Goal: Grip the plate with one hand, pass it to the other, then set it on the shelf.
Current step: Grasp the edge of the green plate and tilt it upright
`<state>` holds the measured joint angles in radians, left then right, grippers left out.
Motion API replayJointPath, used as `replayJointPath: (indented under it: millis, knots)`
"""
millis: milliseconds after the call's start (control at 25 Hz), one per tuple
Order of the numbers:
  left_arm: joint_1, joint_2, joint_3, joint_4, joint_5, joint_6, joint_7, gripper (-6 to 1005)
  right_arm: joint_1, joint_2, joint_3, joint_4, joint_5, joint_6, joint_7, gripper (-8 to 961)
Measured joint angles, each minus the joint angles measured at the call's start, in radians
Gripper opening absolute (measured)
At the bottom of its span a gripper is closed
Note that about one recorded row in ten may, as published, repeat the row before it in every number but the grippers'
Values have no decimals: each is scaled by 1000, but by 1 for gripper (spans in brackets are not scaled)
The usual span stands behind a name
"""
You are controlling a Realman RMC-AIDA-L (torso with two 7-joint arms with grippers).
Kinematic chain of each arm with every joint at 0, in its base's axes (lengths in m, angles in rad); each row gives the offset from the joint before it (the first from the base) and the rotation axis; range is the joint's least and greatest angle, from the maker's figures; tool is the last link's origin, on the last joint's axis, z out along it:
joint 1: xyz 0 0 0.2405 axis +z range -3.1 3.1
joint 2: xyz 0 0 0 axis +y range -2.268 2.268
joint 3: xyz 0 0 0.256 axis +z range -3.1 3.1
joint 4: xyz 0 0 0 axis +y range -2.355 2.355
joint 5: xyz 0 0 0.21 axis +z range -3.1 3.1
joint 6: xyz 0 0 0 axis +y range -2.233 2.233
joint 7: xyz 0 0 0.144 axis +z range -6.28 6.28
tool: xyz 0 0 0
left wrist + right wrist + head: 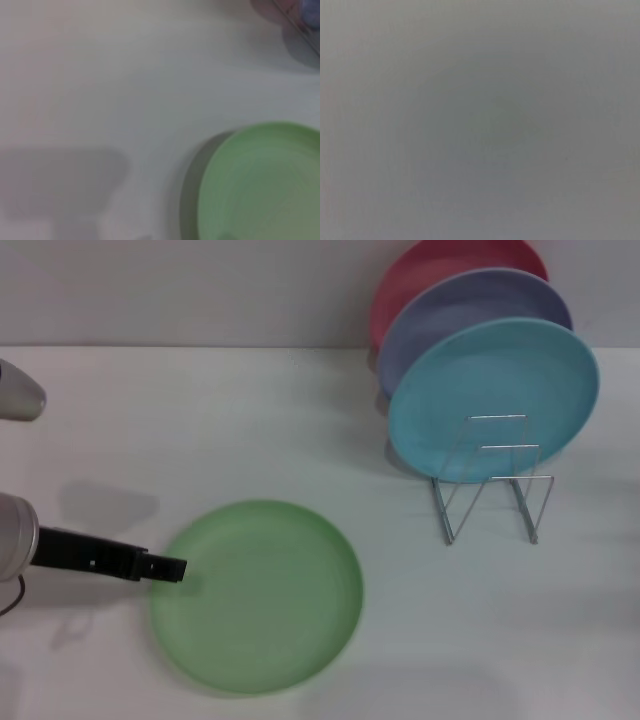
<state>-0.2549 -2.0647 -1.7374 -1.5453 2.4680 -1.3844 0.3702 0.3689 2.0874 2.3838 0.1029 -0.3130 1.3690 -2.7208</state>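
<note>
The green plate (258,595) lies flat on the white bench (200,420), near and left of centre. The left claw (172,569) reaches in from the left edge, low over the bench, and its black tip sits at the plate's left rim; its fingers are apart, and whether it touches the rim cannot be told. In the left wrist view the plate (265,185) fills one corner with its shadow beside it on bare bench.

The wire rack (490,480) stands far and to the right, well apart from the plate. 3 plates stand on edge in it, leaning back: a turquoise plate (494,400) nearest, a lavender plate (455,315) behind that, and a pink plate (430,270) farthest. 2 wire loops at the near end of the rack stand unfilled.

The right claw does not appear in any view; the right wrist view shows only flat grey.
</note>
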Motion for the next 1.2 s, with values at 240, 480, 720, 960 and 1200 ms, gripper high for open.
replayJointPath:
  millis: [240, 480, 720, 960, 1200]
  knots:
    - [-9, -1, 16, 28, 44, -7, -1, 734, -1, 0, -10, 3, 0, 4, 0, 779]
    - [-47, 0, 16, 96, 47, -8, 1, 728, -4, 2, -12, 3, 0, 7, -1, 778]
    - [-78, 2, 18, 140, 48, -9, 2, 721, -6, 2, -12, 3, 0, 8, -1, 777]
    - [-101, 2, 20, 165, 53, -10, 0, 714, -2, 2, -12, 3, 0, 9, -8, 776]
    - [-117, 1, 87, 138, 163, -24, -67, 708, 2, 0, -12, 3, 0, 9, -8, 775]
